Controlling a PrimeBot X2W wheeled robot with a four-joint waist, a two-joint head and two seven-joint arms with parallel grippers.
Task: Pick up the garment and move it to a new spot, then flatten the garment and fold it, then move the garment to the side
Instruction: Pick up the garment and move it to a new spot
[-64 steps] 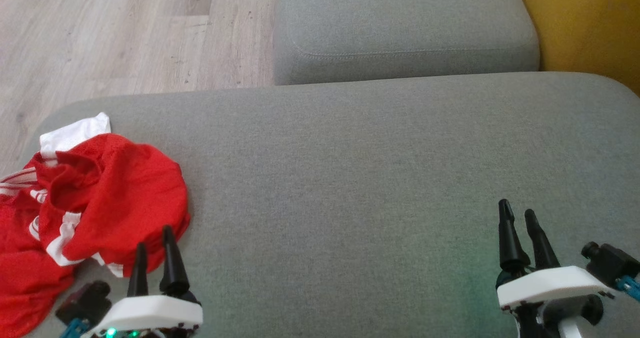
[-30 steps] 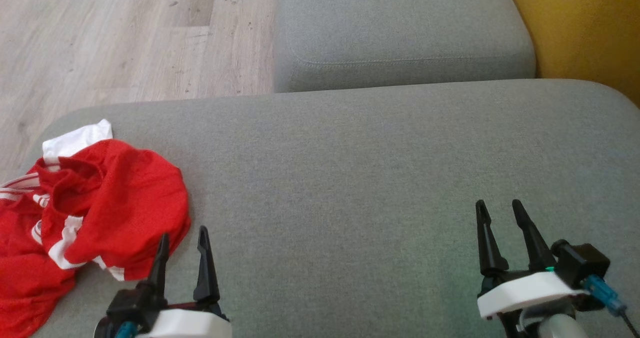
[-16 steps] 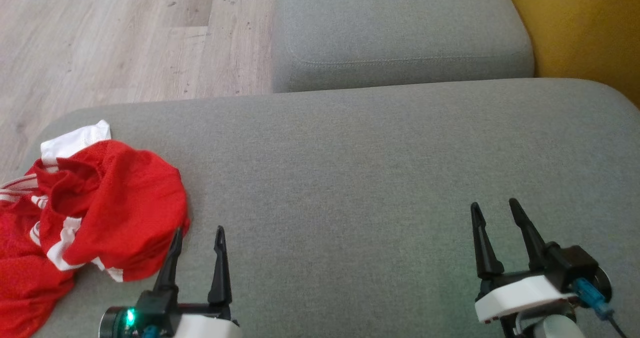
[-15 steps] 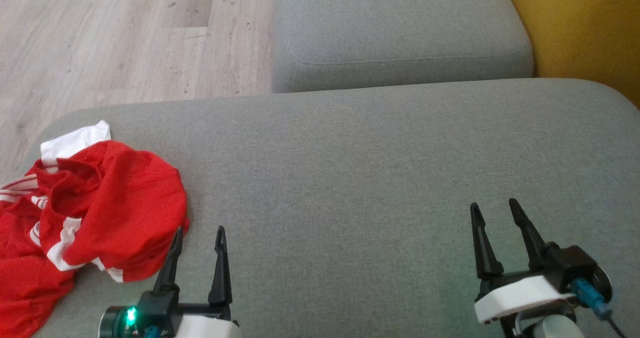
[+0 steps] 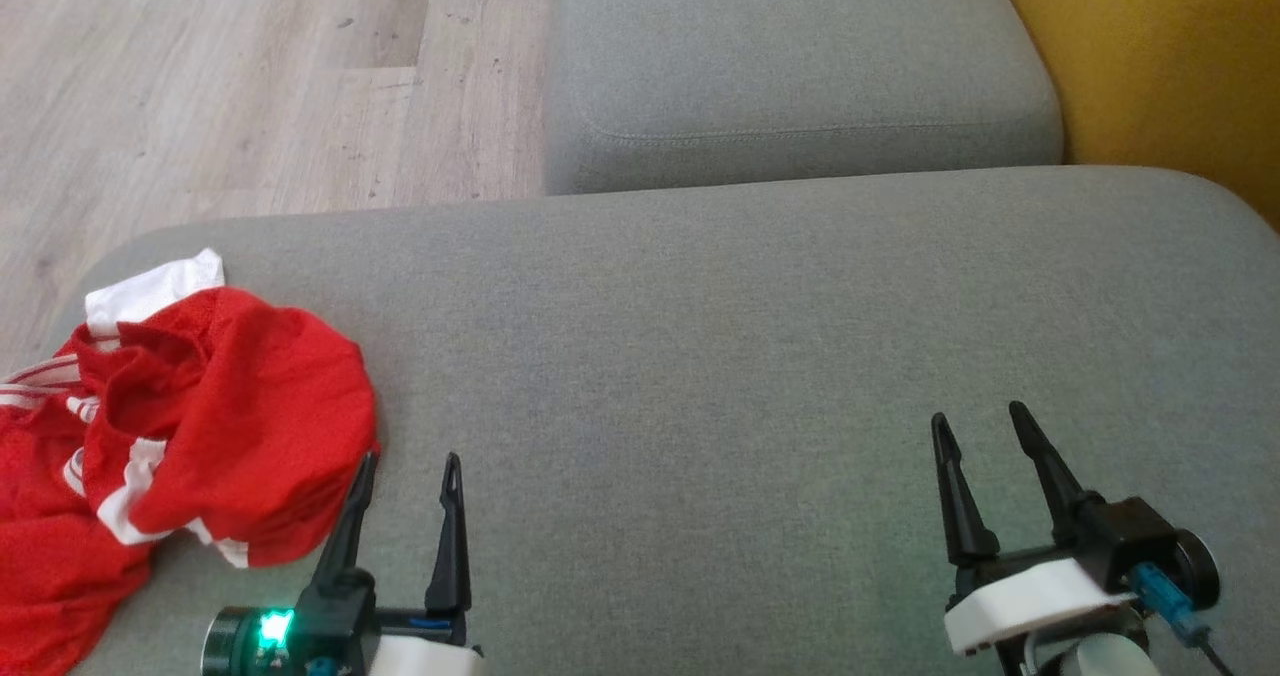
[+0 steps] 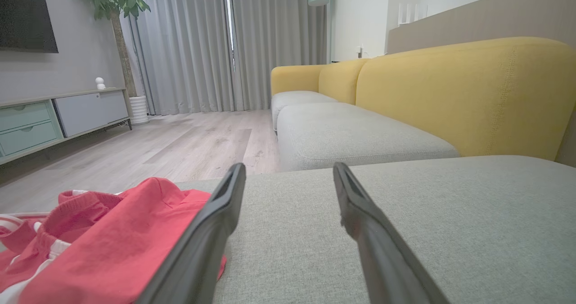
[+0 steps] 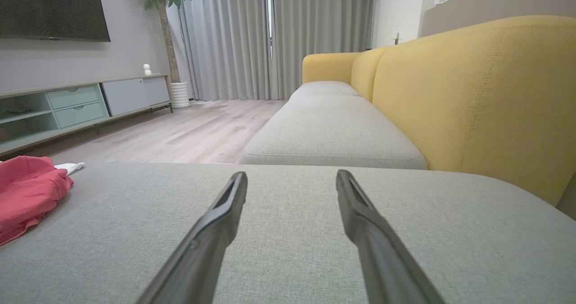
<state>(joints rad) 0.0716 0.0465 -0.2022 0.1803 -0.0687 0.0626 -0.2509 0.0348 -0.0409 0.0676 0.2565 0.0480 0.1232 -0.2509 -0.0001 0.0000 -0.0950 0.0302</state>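
Left pincer (image 5: 411, 459): open, empty, just beside the garment (image 5: 220, 406). Right pincer (image 5: 977, 414): open, empty, well apart. The garment lies crumpled at the seat cushion's (image 5: 700, 356) left end. Expect light, limp, non-fragile mesh; grip a raised fold near the white-striped hem.

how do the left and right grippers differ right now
The left gripper sits right at the edge of the crumpled red garment; the right gripper is over bare grey cushion, well away from it. A green light glows at the left gripper's base; the right gripper's base shows a blue plug instead. Both are open and empty.
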